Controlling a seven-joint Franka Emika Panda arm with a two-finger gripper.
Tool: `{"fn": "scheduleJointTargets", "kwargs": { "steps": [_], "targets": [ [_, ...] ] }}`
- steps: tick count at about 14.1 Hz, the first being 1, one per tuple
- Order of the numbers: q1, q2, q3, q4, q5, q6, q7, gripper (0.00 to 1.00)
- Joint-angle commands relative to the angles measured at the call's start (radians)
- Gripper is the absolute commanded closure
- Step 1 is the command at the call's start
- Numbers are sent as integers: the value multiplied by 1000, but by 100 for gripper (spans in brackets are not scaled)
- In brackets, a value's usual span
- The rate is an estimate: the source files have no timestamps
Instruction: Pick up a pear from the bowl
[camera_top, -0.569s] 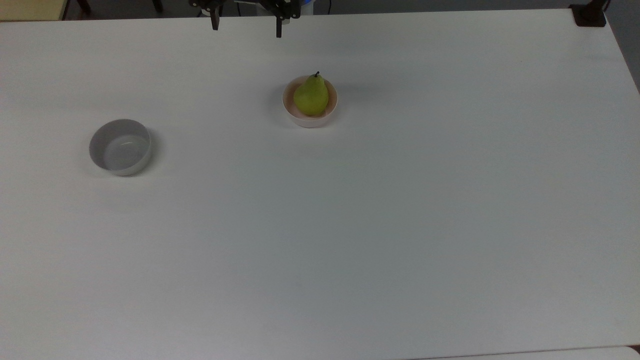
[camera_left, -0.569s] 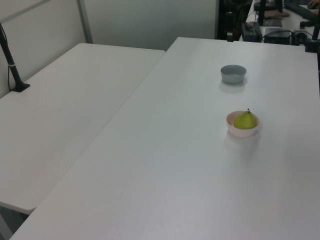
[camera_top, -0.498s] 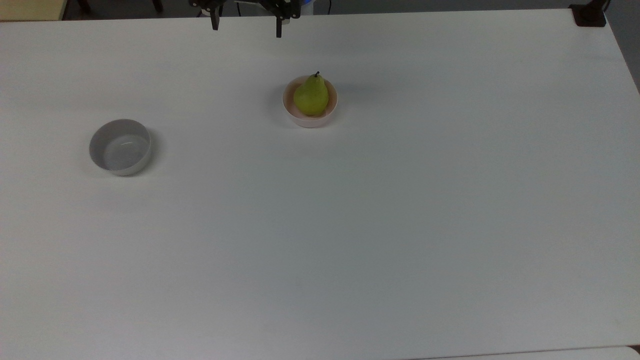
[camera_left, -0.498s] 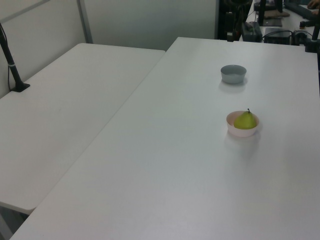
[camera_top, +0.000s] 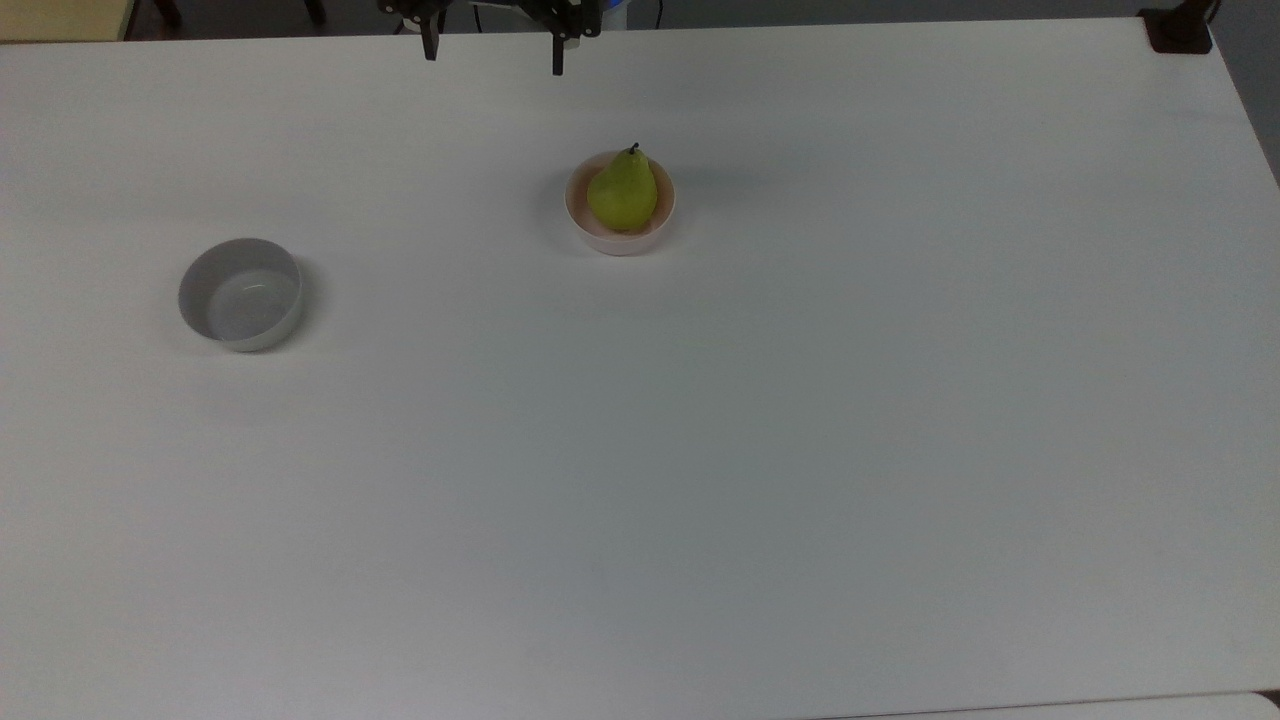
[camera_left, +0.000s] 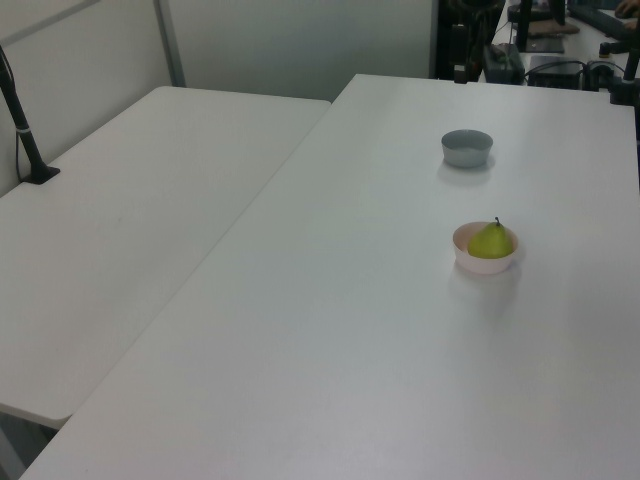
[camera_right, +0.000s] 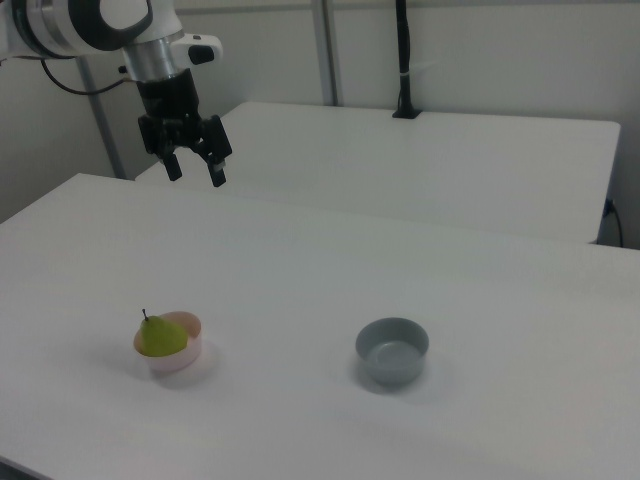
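A yellow-green pear (camera_top: 622, 192) (camera_left: 490, 241) (camera_right: 158, 338) with a dark stem lies in the pale pink bowl (camera_top: 619, 240) (camera_left: 484, 265) (camera_right: 185, 356) on the white table. My gripper (camera_top: 493, 58) (camera_right: 195, 173) hangs open high above the table's far edge in the top view, well away from the bowl, with nothing between its black fingers. In the right view it is up and behind the bowl, pointing down.
An empty grey-white bowl (camera_top: 240, 293) (camera_left: 467, 148) (camera_right: 392, 351) stands on the top view's left. A second white table (camera_left: 130, 210) adjoins this one. A black post (camera_right: 403, 60) stands on it, and a black mount (camera_top: 1178, 28) sits at the top view's far right corner.
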Motion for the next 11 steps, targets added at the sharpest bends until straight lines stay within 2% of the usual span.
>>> {"fn": "scheduleJointTargets", "kwargs": {
  "steps": [1, 11],
  "targets": [
    [4, -10, -6, 1, 17, -30, -9, 0],
    [2, -10, -8, 4, 14, -19, -9, 0]
  ]
}}
